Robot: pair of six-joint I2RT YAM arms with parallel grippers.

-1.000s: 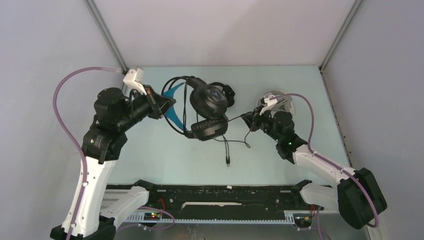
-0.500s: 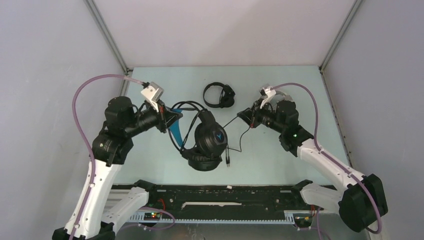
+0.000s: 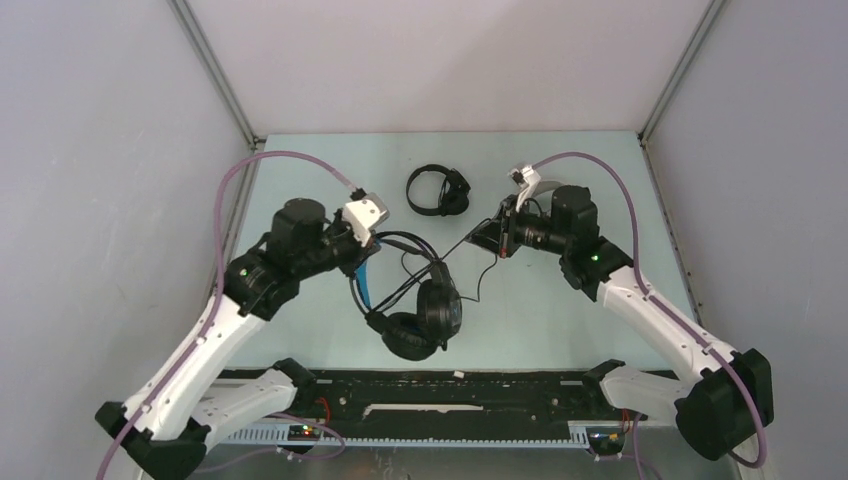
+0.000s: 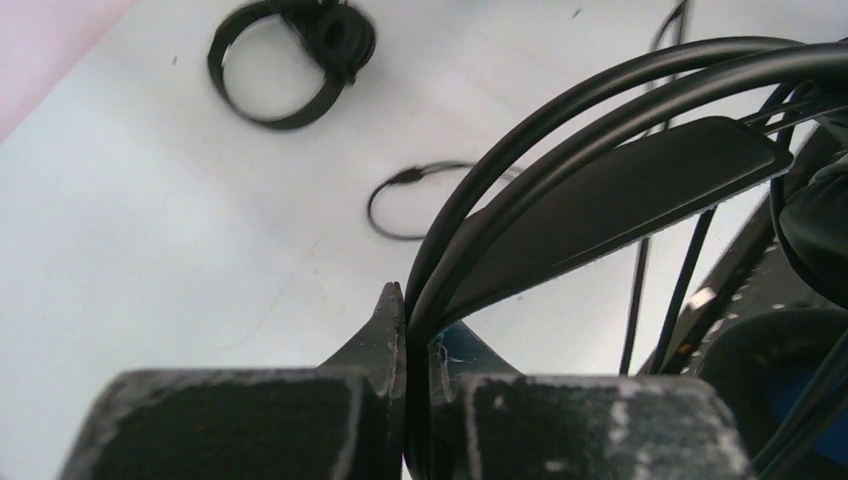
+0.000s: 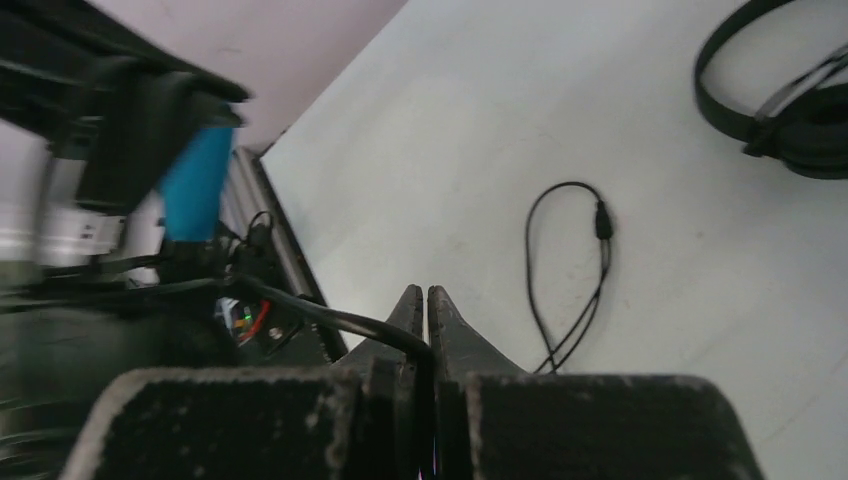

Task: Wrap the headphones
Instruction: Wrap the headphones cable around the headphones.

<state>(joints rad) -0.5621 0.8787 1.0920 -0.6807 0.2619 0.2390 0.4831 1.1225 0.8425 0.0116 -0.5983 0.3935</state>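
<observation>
Top external view: the bulkier black headphones (image 3: 422,318) hang at near centre, just in front of the arm bases, with the blue-lined headband (image 3: 364,283) rising up and to the left toward my left arm. I cannot tell from here whether the ear cups rest on the table (image 3: 300,170).

On the left wrist camera, the left gripper (image 4: 415,308) is clamped tight on the thin black hoops of that headband. The fingers are pressed together with only the wires between them, and the broad black strap (image 4: 610,195) arches up and away to the right.

On the right wrist camera, the right gripper (image 5: 427,300) is likewise pinched fully closed, with the black cable (image 5: 330,320) caught between its tips. From above, that cable runs in a fairly straight line from the right gripper down-left to the headphones, and a slack loop (image 3: 483,285) droops toward the near side below it. A loop of cable with its splitter (image 5: 602,222) lies curled on the table.

The small slim black headset (image 3: 438,190) lies flat at far centre, well apart from both grippers and untouched.
</observation>
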